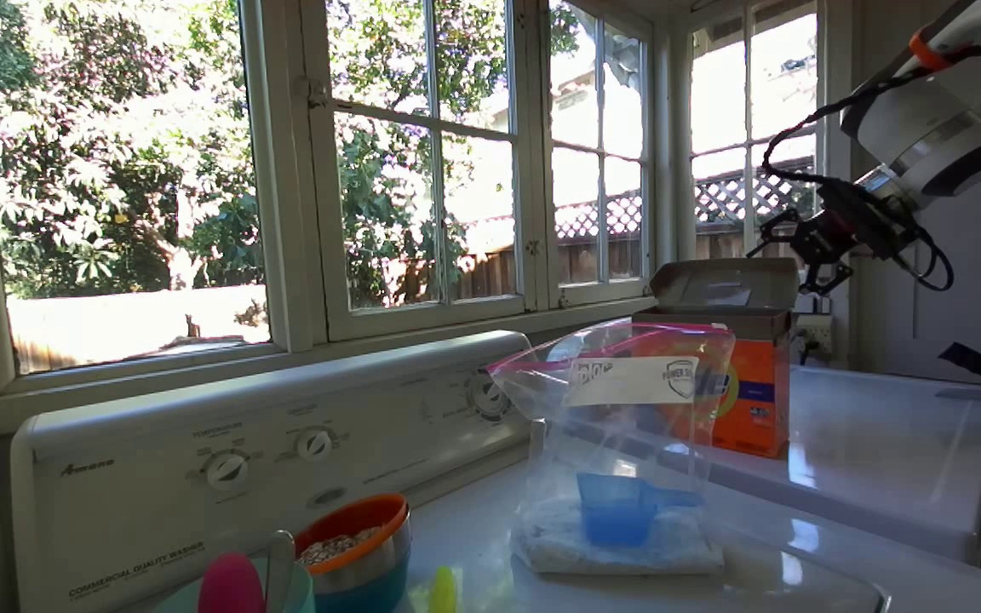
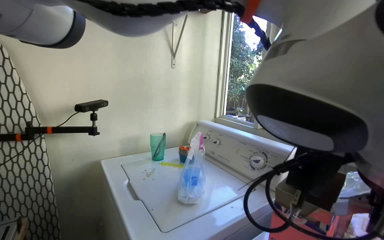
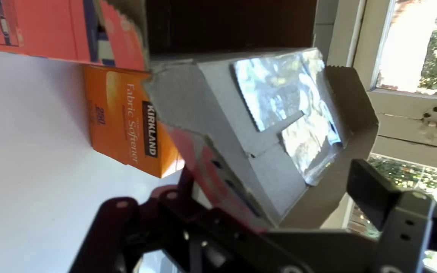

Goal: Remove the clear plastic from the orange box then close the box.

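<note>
The clear plastic is a transparent bag with a pink top edge and a white label point(image 1: 631, 380). It stands on the washer lid with white powder and a blue scoop point(image 1: 618, 511) in it, and shows in both exterior views point(image 2: 192, 190). The orange box point(image 1: 759, 426) stands beyond it, apart from the bag, with its flap top point(image 1: 725, 281) raised. In the wrist view the flap's inner side point(image 3: 228, 110) bears shiny film pieces. My gripper point(image 1: 780, 271) is open and empty by the flap's edge; its fingers point(image 3: 275, 178) are spread in the wrist view. Contact with the flap cannot be told.
An orange Kirkland fabric softener box point(image 3: 123, 117) stands beside the orange box. The washer's control panel point(image 1: 286, 451) and the windows point(image 1: 593, 170) are behind. An orange-rimmed cup point(image 1: 363, 570), a green cup point(image 2: 158, 146) and a yellow strip point(image 2: 171, 164) are on the washer.
</note>
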Tool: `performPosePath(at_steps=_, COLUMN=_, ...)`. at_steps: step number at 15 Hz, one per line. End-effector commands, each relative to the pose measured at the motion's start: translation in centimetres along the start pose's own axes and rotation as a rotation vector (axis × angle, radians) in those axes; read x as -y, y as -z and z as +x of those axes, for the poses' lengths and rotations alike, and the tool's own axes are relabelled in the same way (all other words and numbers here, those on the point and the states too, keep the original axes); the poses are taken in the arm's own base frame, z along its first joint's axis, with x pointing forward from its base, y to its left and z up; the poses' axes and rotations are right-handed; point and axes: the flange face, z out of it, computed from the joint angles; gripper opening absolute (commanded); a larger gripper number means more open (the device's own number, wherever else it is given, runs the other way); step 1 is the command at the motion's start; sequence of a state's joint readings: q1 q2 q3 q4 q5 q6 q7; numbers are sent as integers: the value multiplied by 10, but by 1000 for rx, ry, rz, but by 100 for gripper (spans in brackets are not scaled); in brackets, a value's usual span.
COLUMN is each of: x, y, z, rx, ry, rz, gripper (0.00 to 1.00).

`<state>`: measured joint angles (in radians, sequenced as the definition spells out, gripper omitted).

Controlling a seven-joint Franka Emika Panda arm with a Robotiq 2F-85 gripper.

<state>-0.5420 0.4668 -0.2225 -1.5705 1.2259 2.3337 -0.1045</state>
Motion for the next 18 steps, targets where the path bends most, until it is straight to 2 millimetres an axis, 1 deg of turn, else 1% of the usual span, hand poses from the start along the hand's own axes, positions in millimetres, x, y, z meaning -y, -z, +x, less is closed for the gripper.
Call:
performPosePath(at_steps=1, x=6, y=25, z=-27, rx=4, ry=77, rz=63, gripper=100)
performPosePath(at_steps=5, x=16, y=46, z=-52, rx=29, ry=182, rz=88, gripper=100)
performPosePath(at_steps=8, x=18, y=55, z=-73, rx=63, ry=215, rz=51, gripper=100)
performPosePath(at_steps=10, x=16, y=54, z=-85, rx=113, ry=235, rz=-22, gripper=100)
performPosePath(at_steps=14, x=12, y=48, z=-98, rx=156, ry=308, rz=-148, gripper=100)
performPosePath(at_steps=17, x=10, y=54, z=-104, rx=134, ry=406, rz=-201, gripper=100)
performPosePath(at_steps=18, x=8, y=60, z=-105, rx=86, ry=448, rz=-240, gripper=100)
